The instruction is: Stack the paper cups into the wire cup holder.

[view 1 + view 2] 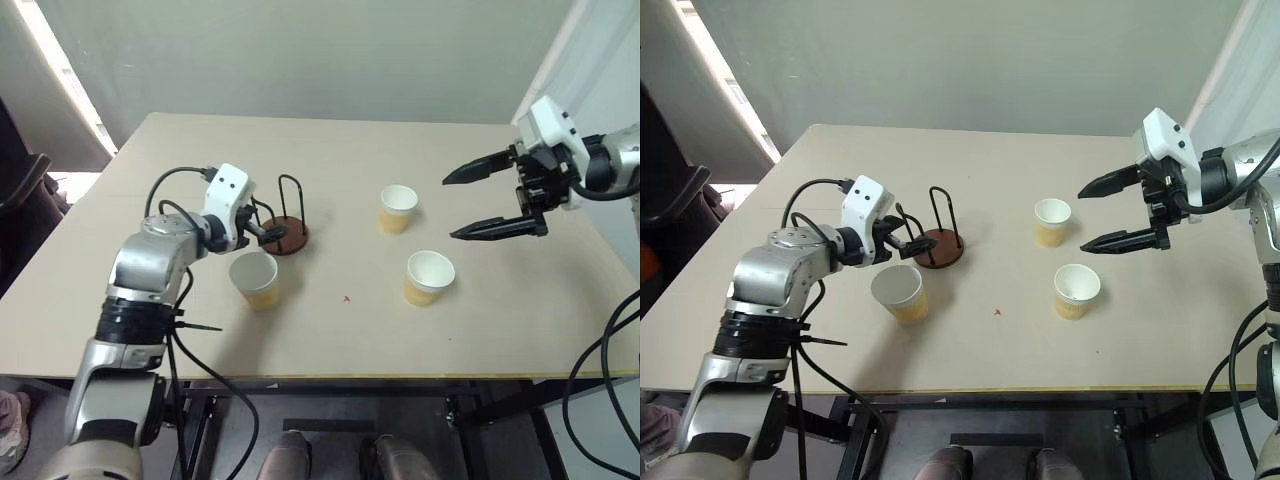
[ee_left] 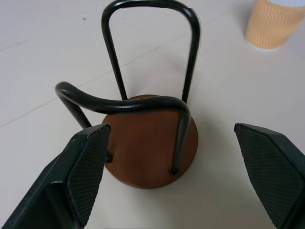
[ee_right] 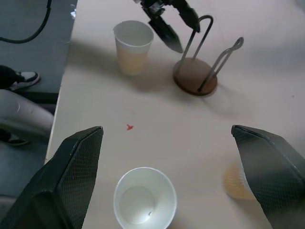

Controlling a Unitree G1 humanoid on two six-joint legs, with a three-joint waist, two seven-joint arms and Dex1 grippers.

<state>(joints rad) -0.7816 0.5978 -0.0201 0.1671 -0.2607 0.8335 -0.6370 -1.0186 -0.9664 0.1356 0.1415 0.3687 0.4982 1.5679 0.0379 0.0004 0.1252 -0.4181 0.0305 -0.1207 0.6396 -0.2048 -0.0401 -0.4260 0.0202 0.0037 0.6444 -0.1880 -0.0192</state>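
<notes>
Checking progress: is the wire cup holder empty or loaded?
Empty: the brown-based black wire cup holder shows a bare disc; all three tan ribbed paper cups stand on the table.

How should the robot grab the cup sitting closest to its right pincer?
Probably by the ribbed sleeve of the paper cup, just under the white rim, coming in level from the side with the right pincer, whose fingers are already spread wide. The cup stands upright and alone on the table, so its round wall is free all around.

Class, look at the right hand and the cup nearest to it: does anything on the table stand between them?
Nothing visible does. The open right hand hovers beside the two cups; the nearer cup stands below it, with bare table around.
</notes>
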